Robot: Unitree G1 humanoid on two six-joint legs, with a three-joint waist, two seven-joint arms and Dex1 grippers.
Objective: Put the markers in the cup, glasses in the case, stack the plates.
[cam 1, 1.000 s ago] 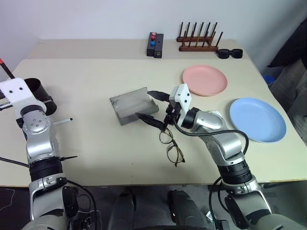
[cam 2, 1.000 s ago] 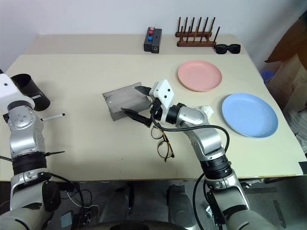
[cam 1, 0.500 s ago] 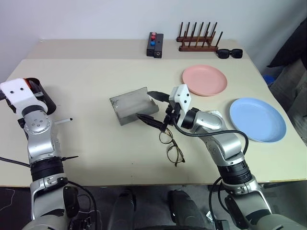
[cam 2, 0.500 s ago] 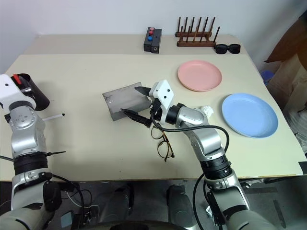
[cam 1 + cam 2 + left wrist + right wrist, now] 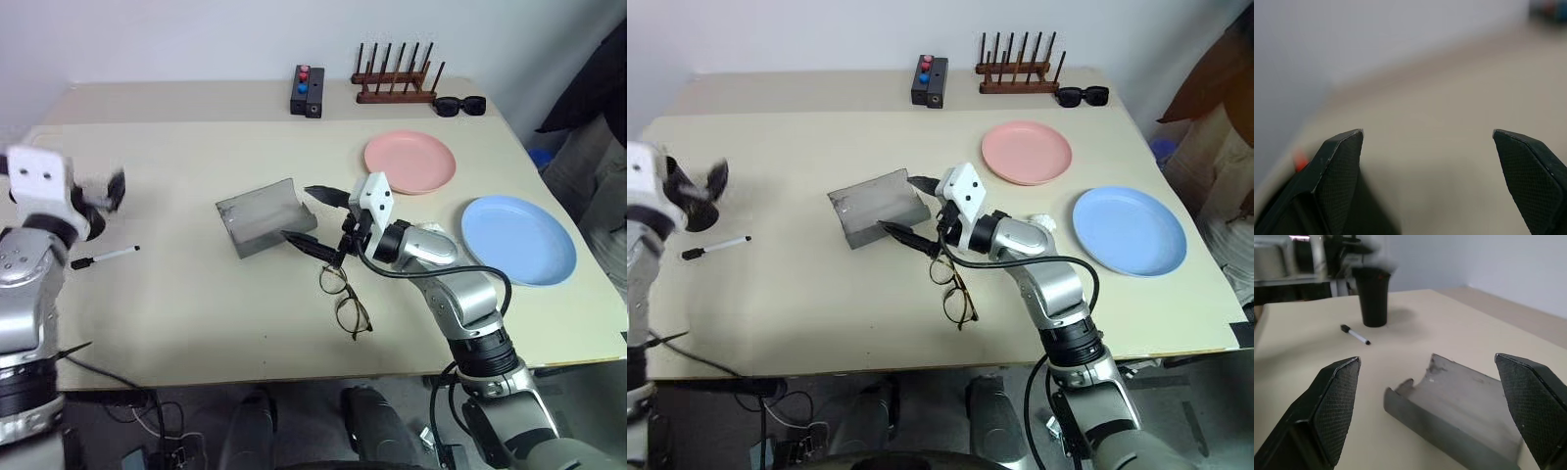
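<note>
At the table's [image 5: 196, 304] left edge, the left gripper [image 5: 694, 183] hovered with its black fingers spread wide and nothing between them, just above the dark cup [image 5: 1371, 296], which stood upright at that edge with a touch of red showing at its rim. Just in front of the cup lay the white marker [image 5: 104, 257] with its black cap, flat on the bare tabletop. Near the middle, the grey case [image 5: 261, 216] sat open, its lid raised and its lining empty. The right gripper [image 5: 315, 218] hung level at the case's right end, its two fingers parted to either side of that end and gripping nothing. The glasses [image 5: 344, 297] lay lenses-down on the table just in front of that gripper, clear of the case. Farther right, the pink plate [image 5: 409, 163] and the blue plate [image 5: 517, 240] rested apart, unstacked. Along the far edge stood a black button box [image 5: 309, 90], a wooden rack [image 5: 395, 81] and black sunglasses [image 5: 459, 105].
</note>
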